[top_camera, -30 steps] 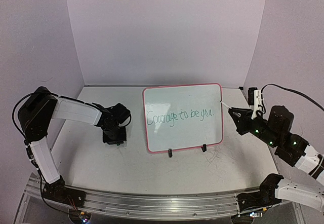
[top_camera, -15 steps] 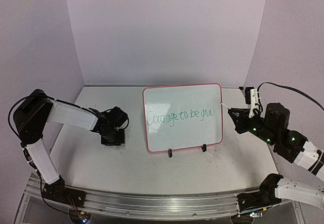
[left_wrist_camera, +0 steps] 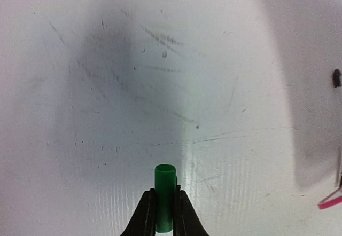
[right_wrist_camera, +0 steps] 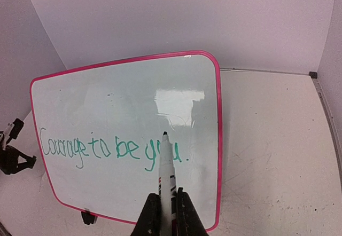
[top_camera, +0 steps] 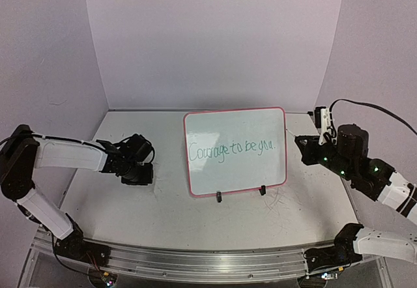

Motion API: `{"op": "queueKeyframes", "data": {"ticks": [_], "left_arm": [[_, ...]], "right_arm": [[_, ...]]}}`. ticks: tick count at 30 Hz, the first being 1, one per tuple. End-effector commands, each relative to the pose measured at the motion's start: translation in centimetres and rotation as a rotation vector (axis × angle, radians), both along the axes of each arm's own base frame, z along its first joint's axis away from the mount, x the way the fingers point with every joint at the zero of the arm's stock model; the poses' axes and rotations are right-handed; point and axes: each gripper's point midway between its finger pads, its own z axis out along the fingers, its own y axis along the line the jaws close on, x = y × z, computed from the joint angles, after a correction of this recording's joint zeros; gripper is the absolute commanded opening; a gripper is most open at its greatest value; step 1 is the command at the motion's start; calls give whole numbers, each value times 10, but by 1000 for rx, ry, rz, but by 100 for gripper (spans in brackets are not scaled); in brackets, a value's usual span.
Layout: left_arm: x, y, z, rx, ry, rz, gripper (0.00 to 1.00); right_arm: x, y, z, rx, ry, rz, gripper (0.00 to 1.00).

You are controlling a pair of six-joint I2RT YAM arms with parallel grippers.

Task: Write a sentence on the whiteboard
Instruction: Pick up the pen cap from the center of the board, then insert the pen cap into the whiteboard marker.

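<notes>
Nearest the bases, left side: the left gripper (left_wrist_camera: 163, 217) is low over the table (top_camera: 163, 216), fingers pointing down. Its jaws are pinched on a green cap (left_wrist_camera: 165, 193) that sticks out between them, open end away from the wrist. Over the last second those jaws finished closing on it. The whole arm also swung out toward the left wall: the elbow dropped and moved outward, the forearm now lies almost level, and the gripper sits further from the board. This reads as a retreat with the cap, not a working move.

Right side, a little further in: the right gripper (right_wrist_camera: 166, 206) is clamped on the marker (right_wrist_camera: 166, 166), which is uncapped with its dark tip pointing forward. This arm changed little; the wrist lifted slightly and eased away from the right wall. In the wrist view the tip lines up with the last word. The top view puts the gripper off the board's right edge, so the tip looks clear of the surface, though contact cannot be confirmed either way.

Mid-table: the whiteboard (top_camera: 236, 110) stands propped on its stand between the two grippers, unmoved. The sentence (top_camera: 231, 150), in green, runs across the middle: "Courage to be you.", full stop in place.

Judgement: the writing is complete. Capping the marker likely remains, which needs both arms brought together.
</notes>
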Motion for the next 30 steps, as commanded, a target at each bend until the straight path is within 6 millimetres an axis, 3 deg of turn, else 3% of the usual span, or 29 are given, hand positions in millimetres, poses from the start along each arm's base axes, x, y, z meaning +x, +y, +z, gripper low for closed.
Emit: {"op": "queueKeyframes", "data": {"ticks": [1,4,8,11,16,21,25,30], "left_arm": [[10,4,67,-52,-197,-29,0],[12,3,109,-92,-315,-75,0],[7,-15,175,-171,-523,-270,0],[-5,-31,200,-168,-636,-448,0],[-18,-56,225,-115,-799,-681,0],[-31,-76,239,-56,-929,-900,0],[-46,-94,235,-58,-959,-1067,0],[-54,-101,221,15,-977,-1145,0]], "right_arm": [[5,6,21,70,21,-8,0],[5,18,25,88,55,41,0],[3,40,33,109,106,144,0],[-1,60,39,127,137,237,0],[-13,102,52,147,162,387,0],[-34,164,51,136,228,559,0],[-52,213,48,137,282,686,0],[-53,235,51,188,320,729,0]]}}
